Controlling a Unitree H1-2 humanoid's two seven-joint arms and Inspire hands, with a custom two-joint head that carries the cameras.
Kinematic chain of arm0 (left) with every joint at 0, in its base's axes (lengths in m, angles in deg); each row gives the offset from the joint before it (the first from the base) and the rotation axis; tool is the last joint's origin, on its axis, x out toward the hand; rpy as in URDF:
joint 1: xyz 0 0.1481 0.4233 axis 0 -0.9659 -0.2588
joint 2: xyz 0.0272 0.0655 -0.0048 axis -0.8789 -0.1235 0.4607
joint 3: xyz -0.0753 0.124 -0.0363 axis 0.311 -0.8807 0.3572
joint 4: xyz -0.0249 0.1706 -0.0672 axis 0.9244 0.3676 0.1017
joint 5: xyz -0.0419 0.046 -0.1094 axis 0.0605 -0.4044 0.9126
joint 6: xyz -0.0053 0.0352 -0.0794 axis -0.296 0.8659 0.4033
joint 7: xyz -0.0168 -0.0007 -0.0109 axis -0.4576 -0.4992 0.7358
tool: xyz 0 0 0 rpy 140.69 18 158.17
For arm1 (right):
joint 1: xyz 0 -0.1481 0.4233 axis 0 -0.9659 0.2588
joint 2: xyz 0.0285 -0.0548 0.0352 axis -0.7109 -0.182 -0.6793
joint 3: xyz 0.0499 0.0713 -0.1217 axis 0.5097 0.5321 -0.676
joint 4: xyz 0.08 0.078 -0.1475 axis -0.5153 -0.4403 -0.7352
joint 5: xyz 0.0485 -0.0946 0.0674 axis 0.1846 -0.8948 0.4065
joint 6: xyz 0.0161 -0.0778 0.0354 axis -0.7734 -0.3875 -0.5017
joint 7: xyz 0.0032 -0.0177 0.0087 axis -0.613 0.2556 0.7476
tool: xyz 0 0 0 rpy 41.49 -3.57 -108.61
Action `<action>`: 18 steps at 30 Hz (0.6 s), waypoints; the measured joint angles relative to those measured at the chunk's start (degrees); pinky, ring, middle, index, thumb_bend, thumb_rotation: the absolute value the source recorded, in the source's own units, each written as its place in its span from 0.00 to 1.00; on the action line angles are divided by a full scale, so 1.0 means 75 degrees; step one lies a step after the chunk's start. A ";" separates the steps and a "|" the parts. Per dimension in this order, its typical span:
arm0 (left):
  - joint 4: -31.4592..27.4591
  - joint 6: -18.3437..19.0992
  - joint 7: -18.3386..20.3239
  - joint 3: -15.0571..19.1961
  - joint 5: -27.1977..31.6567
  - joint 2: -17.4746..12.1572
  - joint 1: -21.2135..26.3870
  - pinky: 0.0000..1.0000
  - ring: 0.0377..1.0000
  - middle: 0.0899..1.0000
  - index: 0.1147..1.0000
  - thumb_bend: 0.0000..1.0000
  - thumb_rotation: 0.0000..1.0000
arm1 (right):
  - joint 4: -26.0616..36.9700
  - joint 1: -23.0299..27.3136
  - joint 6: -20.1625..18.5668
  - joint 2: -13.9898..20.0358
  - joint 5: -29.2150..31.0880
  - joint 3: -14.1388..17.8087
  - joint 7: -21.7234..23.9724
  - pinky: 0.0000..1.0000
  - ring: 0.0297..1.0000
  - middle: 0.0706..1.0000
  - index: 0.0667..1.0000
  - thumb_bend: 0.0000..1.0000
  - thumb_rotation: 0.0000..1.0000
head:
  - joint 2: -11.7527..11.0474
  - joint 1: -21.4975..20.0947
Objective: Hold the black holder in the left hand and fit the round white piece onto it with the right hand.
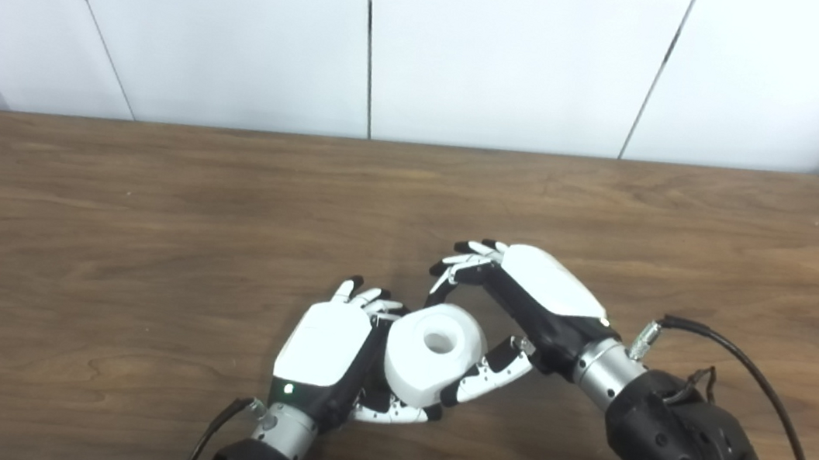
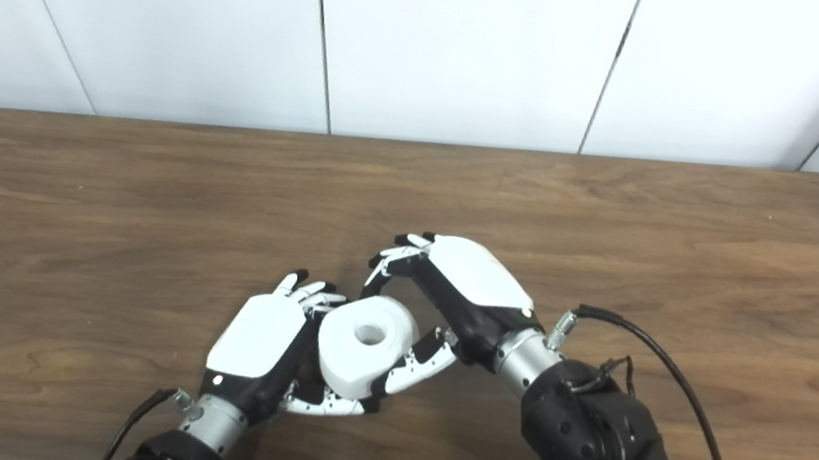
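The round white piece (image 1: 433, 352), with a hole in its top, sits in my left hand (image 1: 327, 349) near the table's front edge. The left fingers (image 1: 364, 296) curl round its far side and the thumb (image 1: 393, 414) lies under its near side. The black holder is almost wholly hidden beneath the white piece; only a dark sliver (image 1: 375, 391) shows between palm and piece. My right hand (image 1: 525, 307) stands just right of the piece, open. Its thumb (image 1: 489, 373) rests against the piece's lower right edge, while its fingers (image 1: 456, 263) arch above and behind, the forefinger's tip touching the piece's far edge.
The brown wooden table (image 1: 144, 229) stretches wide to the left, right and back. A white panelled wall (image 1: 432, 45) stands behind its far edge. A black cable (image 1: 751, 374) loops off the right forearm.
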 measured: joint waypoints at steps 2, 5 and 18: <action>0.0000 0.0005 0.0000 -0.0003 0.0000 0.0000 0.0003 1.00 0.89 0.77 0.42 0.52 0.05 | -0.0056 0.0000 -0.0003 0.0046 0.0000 -0.0016 0.0075 1.00 0.97 0.84 0.63 0.98 0.28 | 0.0000 0.0000; 0.0000 0.0009 0.0000 -0.0006 0.0000 0.0000 0.0005 1.00 0.89 0.77 0.42 0.52 0.05 | -0.0114 -0.0001 -0.0025 0.0113 -0.0040 -0.0056 0.0193 1.00 0.99 0.87 0.67 1.00 0.31 | 0.0000 0.0000; 0.0000 0.0023 0.0011 -0.0016 0.0000 -0.0005 0.0014 1.00 0.89 0.77 0.42 0.52 0.05 | -0.0112 -0.0001 -0.0068 0.0114 -0.0374 -0.0064 0.0467 1.00 1.00 0.93 0.78 1.00 0.34 | -0.0012 -0.0094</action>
